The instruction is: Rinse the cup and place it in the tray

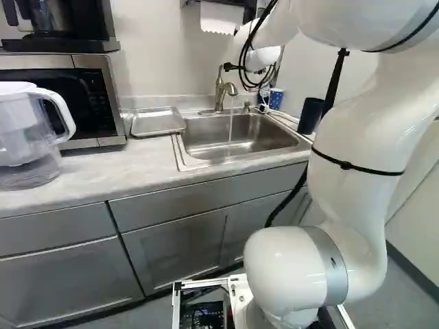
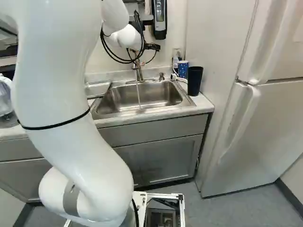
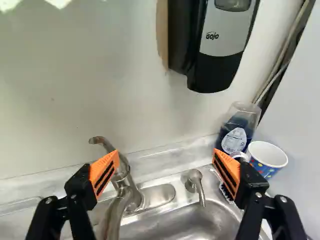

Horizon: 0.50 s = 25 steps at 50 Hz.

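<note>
Forward toward the faucet (image 1: 220, 92), the white arm (image 2: 61, 99) raised and bent, black jaws (image 2: 153, 47) released, wide apart near the faucet, water (image 1: 230, 127) running from the faucet.

My count of what I see: cups, two, namely one dark cup (image 2: 194, 81) and one patterned cup (image 3: 267, 159); tray (image 1: 158, 122), one; sink (image 2: 142, 111), one; faucet (image 3: 124, 181), one; short spout (image 3: 194, 181), one; bottle (image 3: 235, 137), one; wall dispenser (image 3: 225, 32), one; paper towel roll (image 1: 221, 18), one; microwave (image 1: 99, 96), one; coffee maker (image 1: 62, 44), one; pitcher (image 1: 27, 123), one; refrigerator (image 2: 270, 123), one; my own orange pads (image 3: 104, 172), two.
</note>
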{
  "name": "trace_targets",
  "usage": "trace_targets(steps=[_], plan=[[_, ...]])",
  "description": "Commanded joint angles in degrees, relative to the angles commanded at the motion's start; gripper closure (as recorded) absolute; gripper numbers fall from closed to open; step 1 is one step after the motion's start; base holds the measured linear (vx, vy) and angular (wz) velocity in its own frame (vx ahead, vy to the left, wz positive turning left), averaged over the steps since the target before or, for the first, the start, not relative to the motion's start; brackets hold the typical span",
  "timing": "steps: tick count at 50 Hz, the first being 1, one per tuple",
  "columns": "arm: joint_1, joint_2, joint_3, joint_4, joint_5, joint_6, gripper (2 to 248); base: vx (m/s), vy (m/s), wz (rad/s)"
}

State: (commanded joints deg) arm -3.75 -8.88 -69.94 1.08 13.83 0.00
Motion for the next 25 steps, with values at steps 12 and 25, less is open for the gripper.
trace_targets(steps=[12, 25], plan=[[-1.6, 2.3, 2.4, 0.0, 0.0, 0.0, 3, 0.000, 0.000, 0.000], [-3.5, 4.7, 4.9, 0.0, 0.0, 0.0, 3, 0.000, 0.000, 0.000]])
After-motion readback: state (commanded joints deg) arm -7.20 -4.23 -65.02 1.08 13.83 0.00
